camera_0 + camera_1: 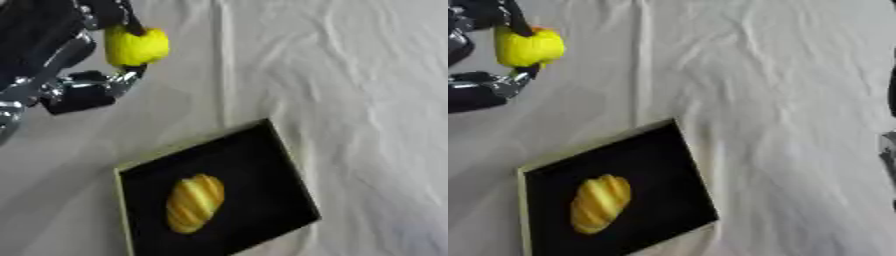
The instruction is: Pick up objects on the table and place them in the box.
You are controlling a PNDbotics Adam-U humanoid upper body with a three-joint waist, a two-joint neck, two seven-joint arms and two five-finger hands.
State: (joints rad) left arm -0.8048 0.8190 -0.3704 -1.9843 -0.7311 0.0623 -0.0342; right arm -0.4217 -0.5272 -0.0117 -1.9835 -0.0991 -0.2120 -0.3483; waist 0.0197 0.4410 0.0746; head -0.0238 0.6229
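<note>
My left hand (83, 75) comes in from the upper left, its fingers and thumb curled round a rounded yellow object (136, 46) held above the cloth. Below it lies a shallow black box (262, 165) with a pale rim, tilted askew. A yellow-orange ribbed object (194, 202) shaped like a small loaf lies inside the box, towards its left. A dark sliver at the right edge of the right eye view is part of my right hand.
A wrinkled white cloth (350, 90) covers the whole table, with a long fold running down from the top centre to the box.
</note>
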